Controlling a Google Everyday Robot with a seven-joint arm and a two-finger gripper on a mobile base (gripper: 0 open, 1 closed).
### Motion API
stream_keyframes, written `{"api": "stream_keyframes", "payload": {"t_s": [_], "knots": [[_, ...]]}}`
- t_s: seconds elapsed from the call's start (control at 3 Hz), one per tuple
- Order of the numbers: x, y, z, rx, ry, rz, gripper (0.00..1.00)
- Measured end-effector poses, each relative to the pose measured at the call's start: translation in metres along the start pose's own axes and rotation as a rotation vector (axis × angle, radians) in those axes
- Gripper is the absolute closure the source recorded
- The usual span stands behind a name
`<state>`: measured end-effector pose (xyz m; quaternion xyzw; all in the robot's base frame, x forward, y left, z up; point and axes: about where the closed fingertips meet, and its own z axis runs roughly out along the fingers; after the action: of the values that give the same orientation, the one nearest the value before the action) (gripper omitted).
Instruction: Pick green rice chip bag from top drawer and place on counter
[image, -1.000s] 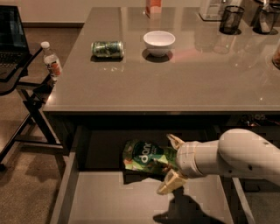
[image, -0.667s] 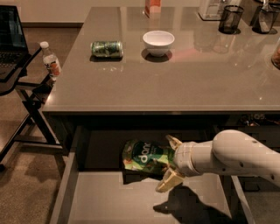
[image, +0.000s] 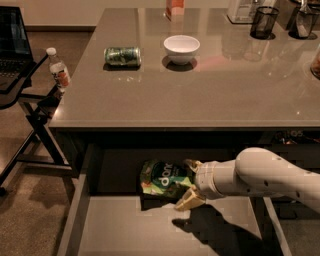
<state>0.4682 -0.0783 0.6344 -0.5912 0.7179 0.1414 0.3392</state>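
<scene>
The green rice chip bag (image: 162, 179) is a crinkled light-green pouch with a dark round logo. It lies in the open top drawer (image: 125, 225), near its back, with a shadow under it. My gripper (image: 189, 182) reaches in from the right on a white arm and is closing on the bag's right edge; one tan finger (image: 188, 201) shows below the bag and one above. The grey-beige counter (image: 210, 85) lies above the drawer.
On the counter lie a green can (image: 122, 56) on its side, a white bowl (image: 181, 48), and dark mesh cups (image: 263, 22) at the far right. A water bottle (image: 57, 68) stands on a black folding stand (image: 30, 110) at the left.
The arm has shifted slightly left; the gripper was open and is now closing.
</scene>
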Motion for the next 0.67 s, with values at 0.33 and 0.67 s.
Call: {"api": "stream_keyframes", "payload": {"t_s": [0.33,0.67], "knots": [[0.0,0.0,0.0,0.0,0.0,0.0,0.42],[0.0,0.0,0.0,0.0,0.0,0.0,0.64]]}}
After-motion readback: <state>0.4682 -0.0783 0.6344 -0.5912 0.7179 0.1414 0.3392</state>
